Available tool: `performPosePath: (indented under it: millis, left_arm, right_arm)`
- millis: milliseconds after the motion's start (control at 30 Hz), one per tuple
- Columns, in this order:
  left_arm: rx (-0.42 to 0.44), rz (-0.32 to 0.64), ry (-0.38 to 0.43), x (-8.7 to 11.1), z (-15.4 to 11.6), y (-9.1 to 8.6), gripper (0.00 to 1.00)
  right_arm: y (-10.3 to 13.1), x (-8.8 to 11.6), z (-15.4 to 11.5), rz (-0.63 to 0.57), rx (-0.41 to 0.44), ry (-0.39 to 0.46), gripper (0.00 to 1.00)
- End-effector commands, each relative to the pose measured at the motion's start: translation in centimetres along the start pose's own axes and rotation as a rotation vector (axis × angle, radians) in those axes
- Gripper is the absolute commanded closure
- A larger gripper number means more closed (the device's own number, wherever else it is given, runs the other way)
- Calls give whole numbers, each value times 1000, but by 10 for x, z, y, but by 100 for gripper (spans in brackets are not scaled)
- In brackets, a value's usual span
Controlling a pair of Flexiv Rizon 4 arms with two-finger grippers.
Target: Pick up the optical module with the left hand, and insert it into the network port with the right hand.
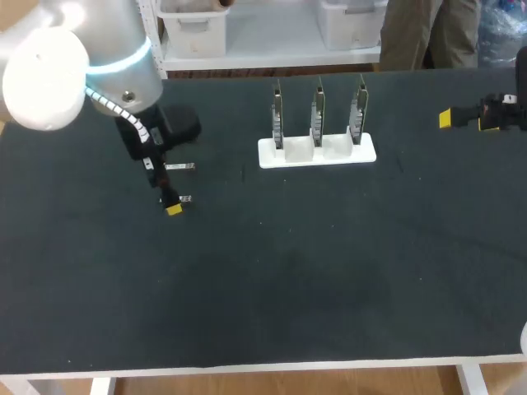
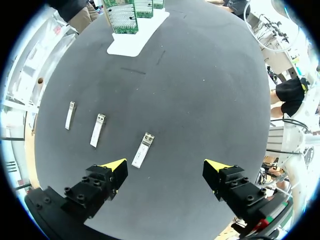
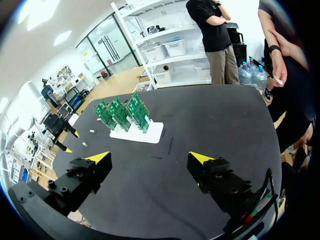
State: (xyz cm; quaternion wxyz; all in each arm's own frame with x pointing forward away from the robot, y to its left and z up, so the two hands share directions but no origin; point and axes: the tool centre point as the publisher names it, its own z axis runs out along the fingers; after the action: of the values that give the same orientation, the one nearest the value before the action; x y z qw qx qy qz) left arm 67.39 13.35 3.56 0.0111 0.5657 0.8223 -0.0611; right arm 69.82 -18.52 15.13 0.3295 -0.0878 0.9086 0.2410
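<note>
The left gripper hangs low over the dark desk, its yellow-tipped fingers spread wide with nothing held between them. The nearest optical module, a small silvery bar, lies flat on the desk just ahead of the gripper. It is inside the span of the fingers, close to one fingertip but not touching it, and well apart from the other. A second module lies further out on that same side, beyond the finger, and a third module lies past it; the three are apart from one another and roughly parallel. Far ahead of the left gripper stands a white holder carrying three green circuit boards upright in a row. The network port on them is too small to make out. The right gripper is held above the desk, its fingers likewise parted and empty. The holder and boards stand well ahead of it, a little toward one finger. Beyond them, further to that side, the left arm points down at the desk beside the small modules.
</note>
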Motion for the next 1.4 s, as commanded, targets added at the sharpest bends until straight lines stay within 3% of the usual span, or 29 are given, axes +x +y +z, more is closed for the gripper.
performPosePath:
  millis: [33,433,667,933,1100,1400]
  left_arm:
    - [9,4,3,-1,-1,4,0]
    - [9,4,3,-1,-1,4,0]
    - [-25,133,28,-15,-4,14,0]
    - [48,249,40,-30,18,11,0]
    - [73,241,45,-25,27,9,0]
    - [33,180,60,-1,14,11,0]
  right_arm:
    - [0,0,0,0,1,0,0]
    - [0,0,0,0,1,0,0]
    - [0,0,0,0,1,0,0]
    - [0,0,0,0,1,0,0]
    - [0,0,0,0,1,0,0]
    - [0,0,0,0,1,0,0]
